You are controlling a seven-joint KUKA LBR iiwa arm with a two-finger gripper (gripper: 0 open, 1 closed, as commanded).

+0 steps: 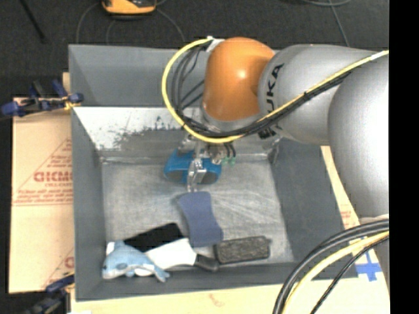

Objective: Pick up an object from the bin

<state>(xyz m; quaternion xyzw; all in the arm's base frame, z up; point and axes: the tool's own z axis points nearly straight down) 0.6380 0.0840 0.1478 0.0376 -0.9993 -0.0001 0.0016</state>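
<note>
My gripper (196,174) hangs below the orange wrist cover, near the back wall of the bin at its middle. It is right over a bright blue blocky object (177,165), which shows on both sides of it; I cannot see whether they touch. Just in front of the gripper lies a slate-blue fabric pouch (199,218), stretching toward the bin's front.
Along the front wall lie a black flat object (153,236), a white piece (174,254), a pale blue plush dolphin (126,263) in the front left corner, and a dark brush with a grey pad (241,249). The arm covers the bin's back right part.
</note>
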